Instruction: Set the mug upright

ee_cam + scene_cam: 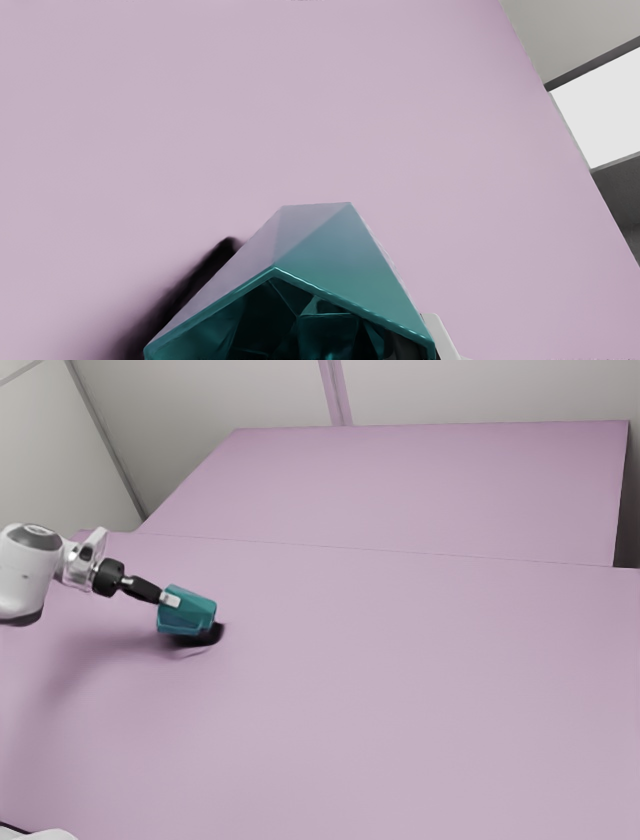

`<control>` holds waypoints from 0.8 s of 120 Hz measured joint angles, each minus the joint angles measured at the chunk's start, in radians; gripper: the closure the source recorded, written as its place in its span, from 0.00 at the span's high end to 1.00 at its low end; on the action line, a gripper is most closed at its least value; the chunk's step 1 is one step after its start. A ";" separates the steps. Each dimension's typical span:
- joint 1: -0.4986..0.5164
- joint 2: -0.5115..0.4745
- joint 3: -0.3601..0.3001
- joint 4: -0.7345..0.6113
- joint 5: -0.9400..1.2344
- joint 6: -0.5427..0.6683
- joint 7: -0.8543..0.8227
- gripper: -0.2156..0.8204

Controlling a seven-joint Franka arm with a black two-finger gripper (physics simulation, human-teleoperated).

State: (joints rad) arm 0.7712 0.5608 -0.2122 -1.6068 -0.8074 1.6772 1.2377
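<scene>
Your gripper is closed on the mug, pinching its wall, one finger outside and one inside the mouth. You have the mug at the left of the exterior view, at about that frame's middle height. It is tilted, its mouth toward your gripper, with a dark shadow under it on the table. You can't tell whether it touches the table.

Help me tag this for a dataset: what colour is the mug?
The mug is teal, best seen in the wrist view.
</scene>
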 joint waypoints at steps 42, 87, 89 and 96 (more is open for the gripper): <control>-0.147 -0.260 -0.007 -0.174 0.260 0.206 -0.084 0.03; -0.210 -0.423 -0.189 -0.352 0.616 0.421 -0.345 0.04; -0.209 -0.427 -0.199 -0.357 0.629 0.427 -0.360 0.04; -0.210 -0.436 -0.228 -0.369 0.665 0.445 -0.409 0.04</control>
State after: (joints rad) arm 0.5616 0.1247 -0.4405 -1.9758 -0.1425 2.1223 0.8285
